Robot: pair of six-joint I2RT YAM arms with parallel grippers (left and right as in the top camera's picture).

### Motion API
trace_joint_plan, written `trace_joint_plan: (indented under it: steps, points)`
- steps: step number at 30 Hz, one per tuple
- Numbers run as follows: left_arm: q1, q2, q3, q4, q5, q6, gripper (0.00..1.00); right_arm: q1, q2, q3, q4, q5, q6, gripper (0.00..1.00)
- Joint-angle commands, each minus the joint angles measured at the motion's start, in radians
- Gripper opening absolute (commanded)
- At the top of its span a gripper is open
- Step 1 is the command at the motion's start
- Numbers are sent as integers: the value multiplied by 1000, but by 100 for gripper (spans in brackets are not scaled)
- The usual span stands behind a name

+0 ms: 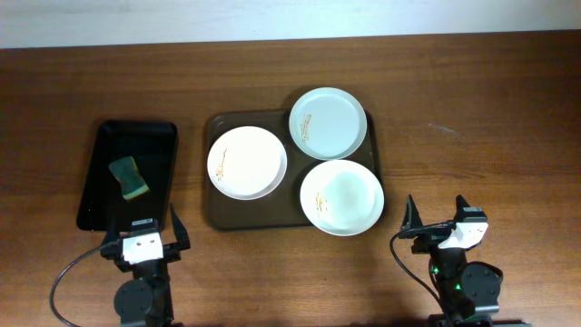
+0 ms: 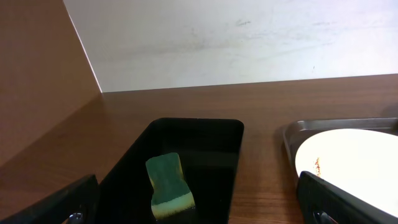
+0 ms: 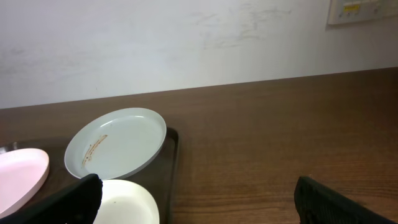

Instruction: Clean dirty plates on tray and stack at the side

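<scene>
Overhead: sponge (image 1: 130, 177) lies in black tray (image 1: 102, 195) far left, left gripper (image 1: 145, 229) near its front edge, jaws wide apart, empty; brown tray (image 1: 222, 213) at centre carries left plate (image 1: 247, 163), upper plate (image 1: 328, 123), lower plate (image 1: 342, 197), all orange-smeared; right gripper (image 1: 436, 214) lower right, likewise spread, holding nothing

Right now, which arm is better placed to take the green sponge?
Left. The open left gripper faces the glossy black tray holding the green sponge; the right gripper sits beyond the white plates.
</scene>
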Motion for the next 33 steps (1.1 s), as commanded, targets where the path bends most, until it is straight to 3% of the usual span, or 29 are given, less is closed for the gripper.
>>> trace_joint_plan:
  steps: [1, 26, 28, 33]
  points:
    - [-3, -9, -2, -2, -18, 16, 99, 5, -4, -6, -5, 15, 0, 98]
    - [-3, -9, -2, -1, -20, 18, 99, 5, -4, -6, -5, 12, 1, 98]
    - [-3, -9, -2, 5, -74, 75, 99, 5, -4, -6, -5, 11, 1, 98]
    - [-3, -9, -2, 10, -86, 76, 99, 5, -4, -6, 23, -63, 16, 98]
